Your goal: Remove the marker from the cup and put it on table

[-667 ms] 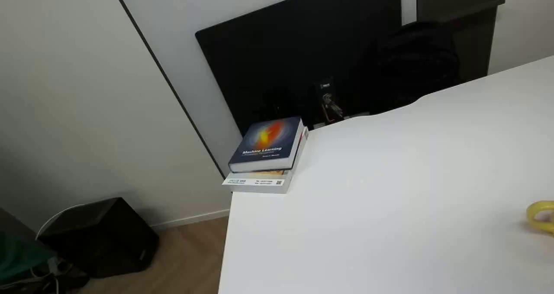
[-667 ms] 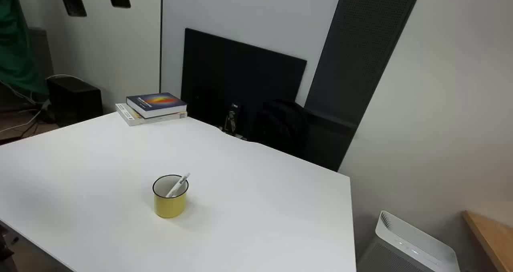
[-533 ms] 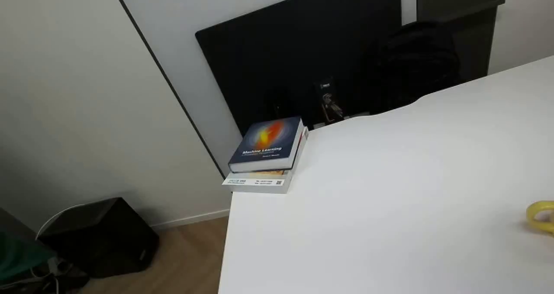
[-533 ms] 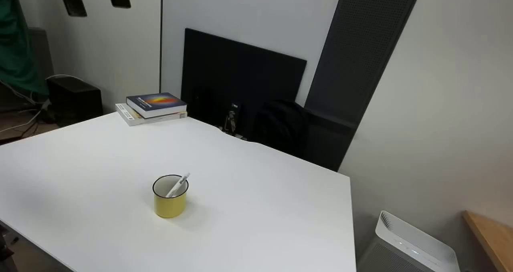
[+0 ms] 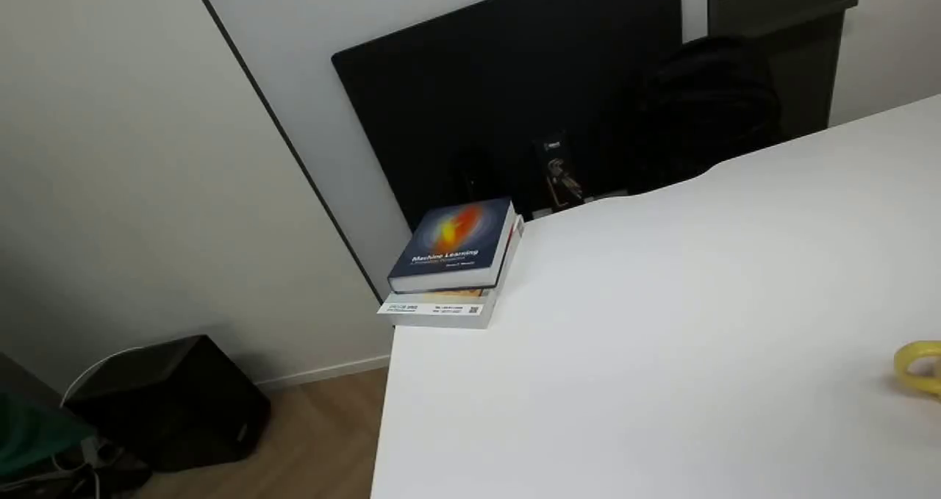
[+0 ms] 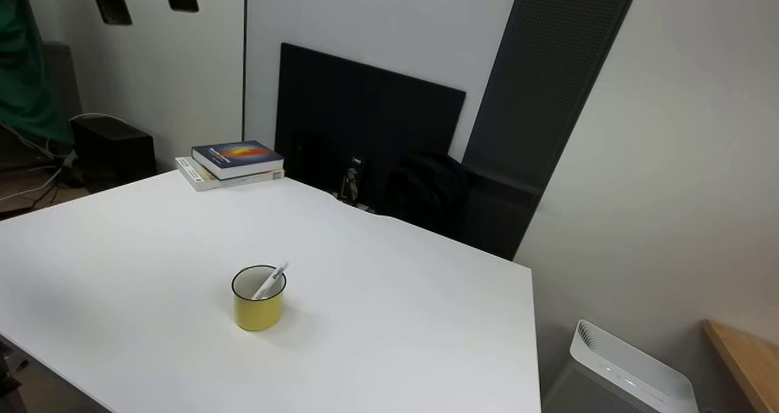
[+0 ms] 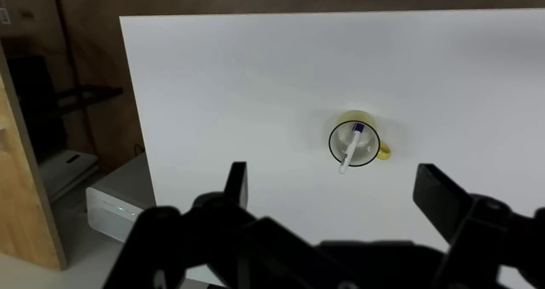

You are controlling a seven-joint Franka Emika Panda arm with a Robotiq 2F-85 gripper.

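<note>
A yellow cup with a dark rim stands upright on the white table. A white marker leans inside it, one end sticking out over the rim. In the wrist view the cup shows its handle on the right. There the marker has its purple end down inside the cup. In an exterior view only the cup's yellow handle shows at the right edge. My gripper is open and empty, high above the table. Its black fingertips also show at the top left of an exterior view.
Two stacked books lie at the table's corner, also seen in an exterior view. A black panel and a dark bag stand behind the table edge. A white appliance stands beside the table.
</note>
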